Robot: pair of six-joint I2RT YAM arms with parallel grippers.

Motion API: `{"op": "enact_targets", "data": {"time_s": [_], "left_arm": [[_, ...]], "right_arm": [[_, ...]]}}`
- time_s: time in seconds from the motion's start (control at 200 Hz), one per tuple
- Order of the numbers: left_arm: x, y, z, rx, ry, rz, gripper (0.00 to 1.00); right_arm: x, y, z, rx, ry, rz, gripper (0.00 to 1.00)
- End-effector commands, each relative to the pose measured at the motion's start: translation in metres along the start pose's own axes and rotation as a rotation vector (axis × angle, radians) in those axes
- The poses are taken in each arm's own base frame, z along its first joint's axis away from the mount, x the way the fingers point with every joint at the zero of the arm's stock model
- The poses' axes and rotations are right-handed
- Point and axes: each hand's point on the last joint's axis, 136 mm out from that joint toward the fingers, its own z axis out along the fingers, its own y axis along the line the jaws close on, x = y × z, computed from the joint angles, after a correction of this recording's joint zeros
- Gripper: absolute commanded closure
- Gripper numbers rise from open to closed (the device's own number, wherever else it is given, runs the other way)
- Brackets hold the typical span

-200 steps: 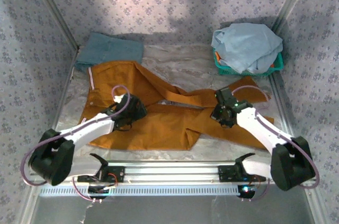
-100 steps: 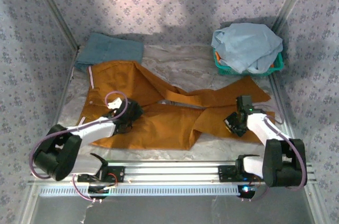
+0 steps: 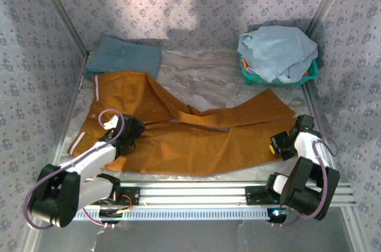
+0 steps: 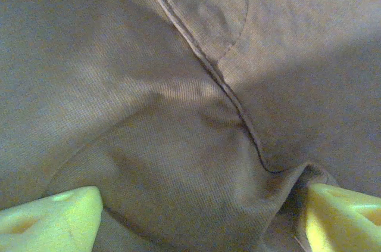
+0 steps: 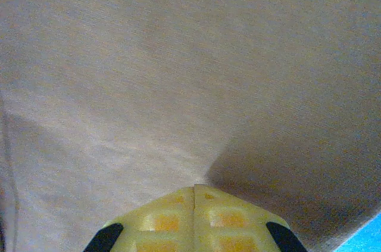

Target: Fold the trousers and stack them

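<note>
The rust-orange trousers (image 3: 196, 145) lie spread across the table, waistband with pale trim at the left and both legs stretched out to the right. My left gripper (image 3: 128, 130) rests on the cloth near the seat, open. In the left wrist view its yellow fingertips (image 4: 53, 216) stand wide apart (image 4: 199, 216) with a seam and a bunched fold of trousers (image 4: 178, 85) between them. My right gripper (image 3: 278, 145) is at the near leg's end by the right edge. In the right wrist view its pads meet (image 5: 194, 192), pinching the trousers (image 5: 178, 55) so that a crease runs from the tip.
A folded teal-blue garment (image 3: 125, 55) lies at the back left, just beyond the waistband. A pale light-blue garment (image 3: 277, 49) is heaped in a green basket (image 3: 309, 76) at the back right. Patterned walls close in three sides; a metal rail (image 3: 196, 195) runs along the near edge.
My right gripper has drawn the leg end rightward and nearer, pulling the near leg out straight. My left gripper has slid left and nearer, and the waist has shifted with it.
</note>
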Motion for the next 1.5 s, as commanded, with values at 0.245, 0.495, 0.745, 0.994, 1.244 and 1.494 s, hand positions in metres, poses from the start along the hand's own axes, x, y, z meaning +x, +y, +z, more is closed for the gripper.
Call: {"op": "enact_targets", "data": {"time_s": [0.245, 0.495, 0.745, 0.994, 1.244, 1.494], "left_arm": [[-0.02, -0.011, -0.029, -0.022, -0.005, 0.181, 0.14], [-0.026, -0.02, 0.01, -0.094, 0.004, 0.157, 0.14], [-0.023, 0.021, 0.029, -0.202, -0.003, 0.05, 0.15], [-0.021, 0.06, -0.002, -0.227, -0.064, -0.031, 0.17], [-0.021, 0.067, -0.031, -0.156, -0.086, -0.068, 0.19], [-0.039, 0.035, -0.049, -0.042, -0.115, -0.016, 0.2]], "right_arm": [[0.039, 0.091, -0.018, -0.097, -0.103, -0.317, 1.0], [0.018, 0.088, 0.016, -0.007, -0.09, -0.268, 1.0], [0.002, 0.018, 0.024, 0.058, -0.028, -0.081, 1.0], [0.013, -0.025, 0.011, 0.045, 0.062, 0.061, 1.0], [0.017, -0.028, -0.016, -0.021, 0.008, 0.136, 1.0], [0.015, 0.023, -0.029, -0.149, -0.005, 0.027, 1.0]]}}
